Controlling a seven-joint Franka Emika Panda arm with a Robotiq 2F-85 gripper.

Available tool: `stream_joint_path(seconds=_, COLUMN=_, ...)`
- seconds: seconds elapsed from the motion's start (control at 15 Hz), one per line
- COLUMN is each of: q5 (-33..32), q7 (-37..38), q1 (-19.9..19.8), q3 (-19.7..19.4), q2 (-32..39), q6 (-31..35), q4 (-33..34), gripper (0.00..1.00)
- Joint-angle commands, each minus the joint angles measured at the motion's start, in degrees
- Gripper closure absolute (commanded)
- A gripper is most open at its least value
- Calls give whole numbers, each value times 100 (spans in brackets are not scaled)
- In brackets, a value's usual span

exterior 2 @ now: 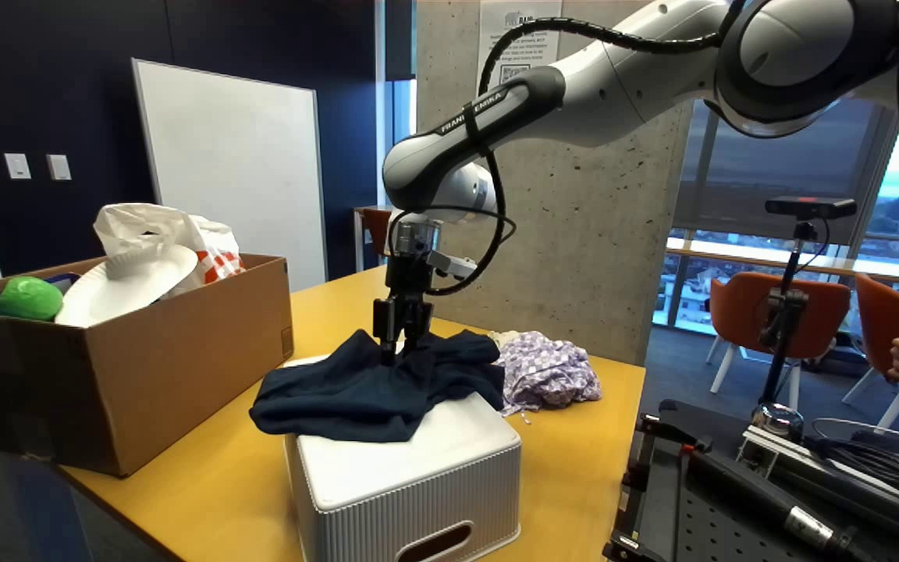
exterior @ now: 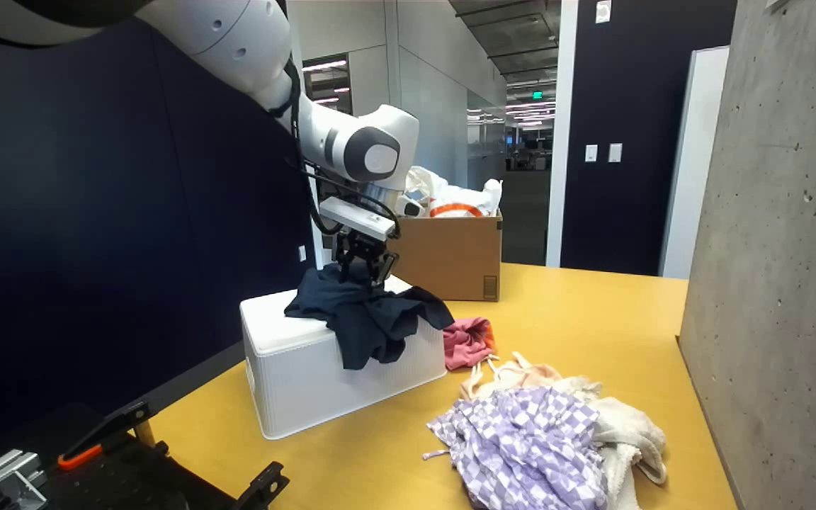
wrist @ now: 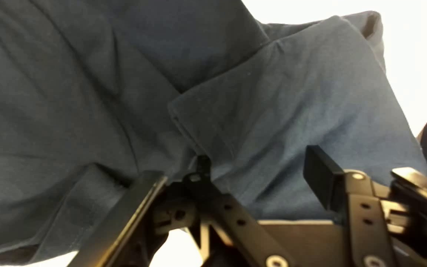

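– Looking past the tool [wrist: 261, 168] in the wrist view, what to report of the jaws?

– Spread well apart, with nothing visibly pinched between. Poised right at the dark cloth [exterior 2: 356, 394], with one tip perhaps touching a fold; cannot tell for certain.

– And where to find the cloth?

– Draped in loose folds over the top of the white box [exterior: 309, 386], drooping past the edge in both exterior views. Around that, on the yellow worktop [exterior: 592, 304], see a pink cloth [exterior: 466, 346] near the box, a purple checked cloth [exterior: 521, 439] heaped farther off, and an open cardboard box [exterior: 443, 258].

– How best to manage the tool here?

– Gently, by the look of things. For gripping, favour the folded edge near the tip over any flat stretch, and get plenty of fabric between the jaws before closing. Expect limp cloth to slip out of a shallow pinch. Avoid pushing hard into the box top just beneath.

– And for letting go?

– Leave the jaws spread, rise straight up, and watch for a fold snagging on a tip. Mind the overhang too: with so much hanging over the edge, better to avoid any sideways drag, or risk pulling the whole heap off the box.
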Motion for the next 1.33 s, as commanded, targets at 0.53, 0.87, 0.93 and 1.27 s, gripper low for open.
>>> stream_joint_path(seconds=0.53, q5=7, q7=55, q1=-272, q3=60, q2=-243, q6=-99, q4=-123, gripper=100)
stream_joint_path(seconds=0.87, q5=76, q7=29, q1=-636, q3=-46, q2=-619, q6=-68, q4=-328, gripper=99)
stream_joint_path(seconds=0.93, q5=85, q7=26, q1=-709, q3=-70, q2=-691, q6=-44, q4=-371, gripper=99)
stream_joint_path(seconds=1.27, q5=45, q7=148, q1=-927, q3=-206, q2=-1053, q6=-101, q4=-412, gripper=99)
